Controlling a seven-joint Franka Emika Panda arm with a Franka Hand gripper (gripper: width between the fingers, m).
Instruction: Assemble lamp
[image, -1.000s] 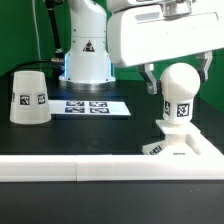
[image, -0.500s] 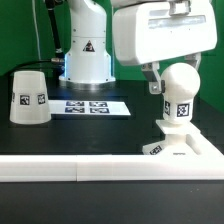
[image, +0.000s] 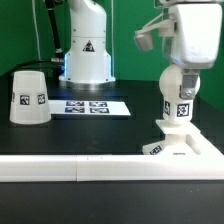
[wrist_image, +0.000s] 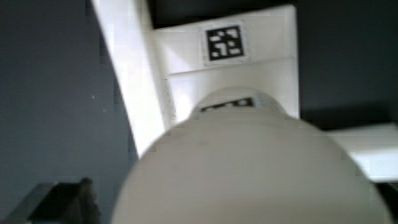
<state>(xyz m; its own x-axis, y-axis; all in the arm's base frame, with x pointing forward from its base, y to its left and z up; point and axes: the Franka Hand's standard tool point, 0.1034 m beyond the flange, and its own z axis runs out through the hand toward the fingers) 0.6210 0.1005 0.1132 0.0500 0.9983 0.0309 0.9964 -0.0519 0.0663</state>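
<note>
The round white bulb (image: 175, 80) stands upright, its tagged neck (image: 181, 110) in the flat square base (image: 182, 147) at the exterior view's right. My gripper (image: 180, 86) reaches down from above and straddles the bulb, with one dark finger (image: 188, 92) in front of it. In the wrist view the bulb (wrist_image: 222, 160) fills the picture below the tagged base (wrist_image: 224, 55). A dark finger (wrist_image: 63, 200) stands a little off the bulb's side, so the jaws look open. The tapered shade (image: 28, 97) stands alone at the exterior view's left.
The marker board (image: 92, 106) lies between the shade and the base. A long white rail (image: 90, 170) runs along the front, also in the wrist view (wrist_image: 121, 70). The arm's white pedestal (image: 88, 55) stands behind the board.
The gripper has turned about the bulb. Its fingers, earlier on either side of the bulb, now stand in front and behind. The bulb's tag has not moved.
</note>
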